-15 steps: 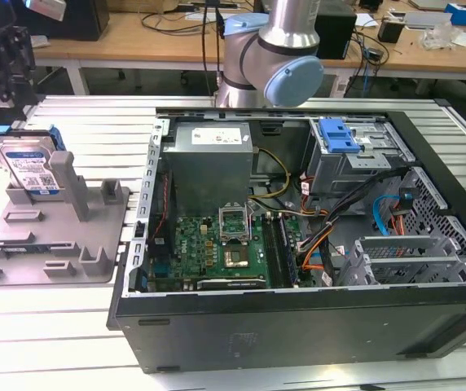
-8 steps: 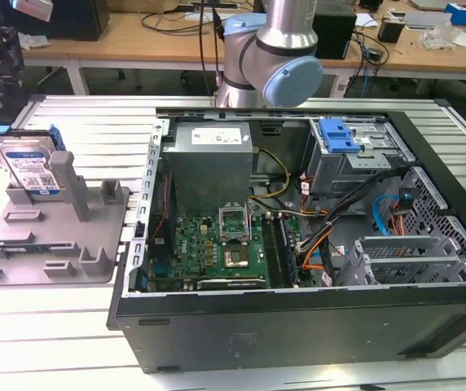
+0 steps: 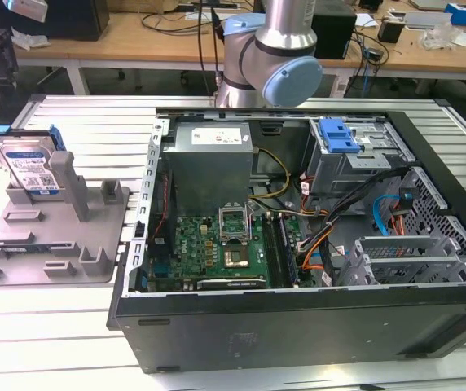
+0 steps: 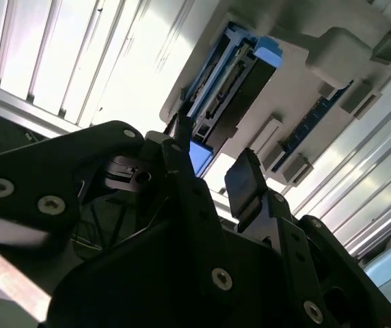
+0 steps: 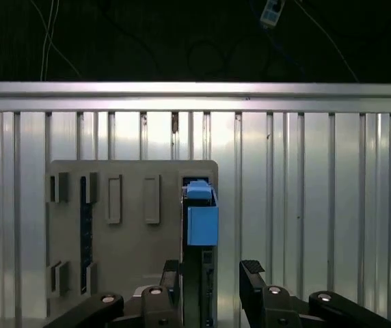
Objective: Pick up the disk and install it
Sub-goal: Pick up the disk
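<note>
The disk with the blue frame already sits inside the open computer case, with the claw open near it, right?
Not quite. The exterior view shows the disk standing on edge in the grey stand beside the computer case, not inside it. The claw is indeed open near it.

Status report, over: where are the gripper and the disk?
Gripper open, over the disk. It stands upright in grey stand, not gripped. Nothing between them.
</note>
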`<state>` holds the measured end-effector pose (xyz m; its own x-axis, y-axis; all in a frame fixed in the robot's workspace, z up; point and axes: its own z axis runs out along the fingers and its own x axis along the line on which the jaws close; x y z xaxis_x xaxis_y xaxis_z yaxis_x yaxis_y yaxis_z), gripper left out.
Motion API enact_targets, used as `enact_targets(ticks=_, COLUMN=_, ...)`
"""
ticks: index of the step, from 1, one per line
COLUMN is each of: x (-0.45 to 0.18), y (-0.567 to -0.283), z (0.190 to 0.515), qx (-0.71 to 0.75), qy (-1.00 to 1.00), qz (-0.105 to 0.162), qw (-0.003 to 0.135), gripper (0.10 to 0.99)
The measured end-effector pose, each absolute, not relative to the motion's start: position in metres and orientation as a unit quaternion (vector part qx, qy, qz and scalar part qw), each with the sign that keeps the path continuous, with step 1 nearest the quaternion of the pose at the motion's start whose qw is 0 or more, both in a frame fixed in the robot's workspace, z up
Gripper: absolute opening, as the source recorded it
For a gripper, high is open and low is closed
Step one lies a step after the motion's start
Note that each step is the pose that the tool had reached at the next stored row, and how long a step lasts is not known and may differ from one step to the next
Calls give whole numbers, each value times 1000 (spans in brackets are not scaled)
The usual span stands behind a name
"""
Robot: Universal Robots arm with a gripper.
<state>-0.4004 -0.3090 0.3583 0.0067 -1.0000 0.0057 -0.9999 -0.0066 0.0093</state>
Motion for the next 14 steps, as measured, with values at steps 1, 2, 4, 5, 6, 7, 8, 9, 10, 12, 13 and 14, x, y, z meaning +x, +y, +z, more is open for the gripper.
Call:
enact_targets(ticks=1, x=-402, y=-309, z=358, qx=710, qy=-704, qz=-1, qw=5, gripper=482)
enact_targets(ticks=2, x=-404, y=-309, z=357, qx=711, qy=-703, qz=-1, qw=5, gripper=482)
enact_targets(ticks=4, x=-405, y=-309, z=355, qx=711, qy=-703, qz=-1, qw=5, gripper=482)
enact_targets(ticks=5, x=-405, y=-309, z=353, qx=711, qy=-703, qz=-1, qw=5, gripper=482)
enact_targets(ticks=6, x=-405, y=-309, z=352, qx=711, qy=-703, qz=-1, qw=5, gripper=482)
enact_targets(ticks=7, x=-406, y=-309, z=351, qx=711, qy=-703, qz=-1, qw=5, gripper=482)
enact_targets(ticks=8, x=-406, y=-309, z=350, qx=711, qy=-703, qz=-1, qw=5, gripper=482)
enact_targets(ticks=9, x=-406, y=-309, z=349, qx=711, qy=-703, qz=-1, qw=5, gripper=482)
enact_targets(ticks=10, x=-406, y=-309, z=348, qx=712, qy=-703, qz=-1, qw=5, gripper=482)
enact_targets(ticks=12, x=-407, y=-309, z=346, qx=712, qy=-702, qz=-1, qw=5, gripper=482)
enact_targets(ticks=13, x=-408, y=-310, z=346, qx=712, qy=-702, qz=-1, qw=5, gripper=482)
enact_targets(ticks=14, x=-408, y=-310, z=345, qx=712, qy=-702, qz=-1, qw=5, gripper=482)
